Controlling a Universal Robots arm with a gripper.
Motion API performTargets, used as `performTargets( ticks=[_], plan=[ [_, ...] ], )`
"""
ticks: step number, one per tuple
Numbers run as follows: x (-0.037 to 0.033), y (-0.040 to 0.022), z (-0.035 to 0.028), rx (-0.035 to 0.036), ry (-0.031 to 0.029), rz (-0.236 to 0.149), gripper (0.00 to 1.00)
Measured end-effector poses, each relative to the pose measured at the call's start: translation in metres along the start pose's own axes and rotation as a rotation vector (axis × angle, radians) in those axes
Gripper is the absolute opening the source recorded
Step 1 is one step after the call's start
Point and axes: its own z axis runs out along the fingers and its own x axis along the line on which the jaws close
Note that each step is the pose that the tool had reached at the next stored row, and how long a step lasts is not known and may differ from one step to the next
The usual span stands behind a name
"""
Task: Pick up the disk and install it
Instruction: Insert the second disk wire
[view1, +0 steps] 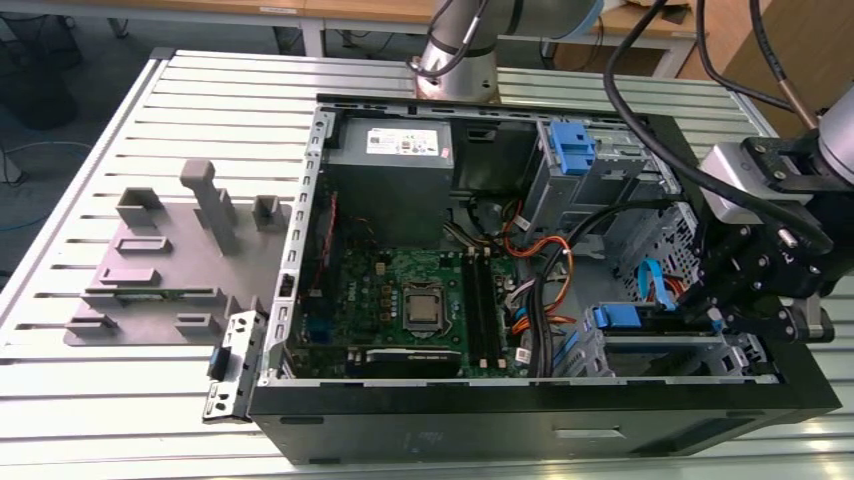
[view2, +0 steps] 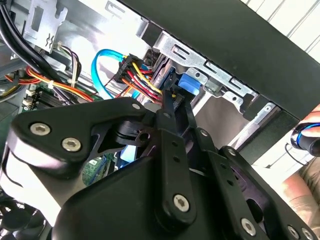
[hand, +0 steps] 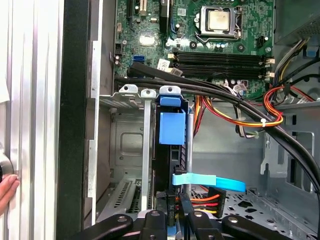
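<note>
Standing on Edge in the Drive Cage

In the exterior view, an open computer case (view1: 534, 420) lies on its side on a slatted metal worktop (view1: 107, 120). The arm's black pincer (view1: 717, 322) reaches down into the corner of the case at the exterior view's right, over a metal drive cage (view1: 667, 350). The disk (view1: 617, 318) sits in that cage, and its blue handle shows at the cage's edge, near the pincer. A grey power-supply box (view1: 400, 150) and an upright blue latch (view1: 571, 148) sit at the far end of the case, well apart from the pincer. The green motherboard (view1: 400, 290) lies to the left of the cage. A grey fixture plate (view1: 160, 270) rests on the worktop outside the case, at the exterior view's left.

In the second wrist view, the pincer (view2: 172, 102) ends just beside the disk's blue handle (view2: 189, 86). It is near a plug with red, yellow and black wires (view2: 135, 72) and a looped light-blue data cable (view2: 100, 65). (Whether the pincer is apart, together or clamped on anything, I cannot tell.)

In the first wrist view, the disk (hand: 171, 127) stands on edge in one slot of the cage (hand: 125, 145), with its blue handle facing the camera. The pincer (hand: 172, 217) is close to its near end. The data cable (hand: 207, 181) crosses in front of the disk, with the wired plug (hand: 207, 201) just beside it. A person's hand (hand: 6, 187) rests outside the case wall.
</note>
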Motion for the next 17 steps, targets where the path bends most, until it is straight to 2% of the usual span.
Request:
performTargets(
  ticks=[8,10,11,14,17],
  plan=[
    [0.0000,0.0000,0.0002,0.0000,-0.0002,0.000,0.24],
    [0.0000,0.0000,0.0001,0.0000,0.0001,0.000,0.22],
    [0.0000,0.0000,0.0001,0.0000,0.0000,0.000,0.17],
    [0.0000,0.0000,0.0002,0.0000,-0.0003,0.000,0.17],
    [-0.0001,0.0000,-0.0026,-0.0001,-0.0009,0.000,0.17]
  ],
)
